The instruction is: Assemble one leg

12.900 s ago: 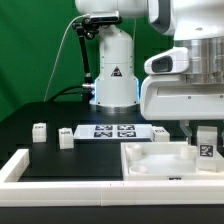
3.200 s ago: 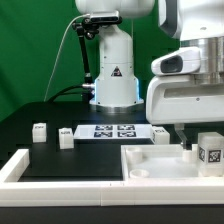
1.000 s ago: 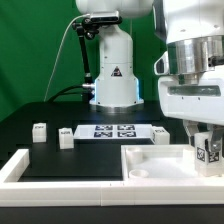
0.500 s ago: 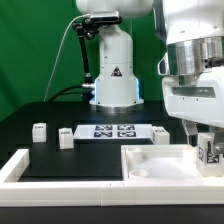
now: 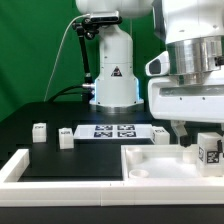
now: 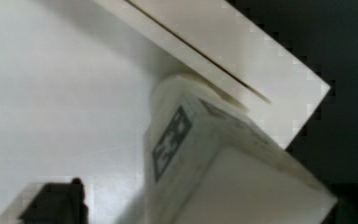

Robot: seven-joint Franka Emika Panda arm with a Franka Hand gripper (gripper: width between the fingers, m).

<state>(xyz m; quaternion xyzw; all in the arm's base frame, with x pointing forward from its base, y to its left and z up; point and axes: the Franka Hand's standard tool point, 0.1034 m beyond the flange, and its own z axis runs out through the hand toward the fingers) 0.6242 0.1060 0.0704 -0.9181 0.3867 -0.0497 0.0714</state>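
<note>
Best handled by keeping the leg (image 5: 209, 151) upright over the tray-like part's (image 5: 150, 163) corner at the exterior view's right, lowering slowly and squarely into place; gripper (image 5: 199, 133) open, leg close beneath it, tag (image 6: 172, 143) facing the wrist camera.

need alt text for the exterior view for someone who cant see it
A white robot gripper hangs at the exterior view's right, by a small white tagged leg post at a large white rimmed tray. Three more small white posts and a flat white marker board lie on the black table.
</note>
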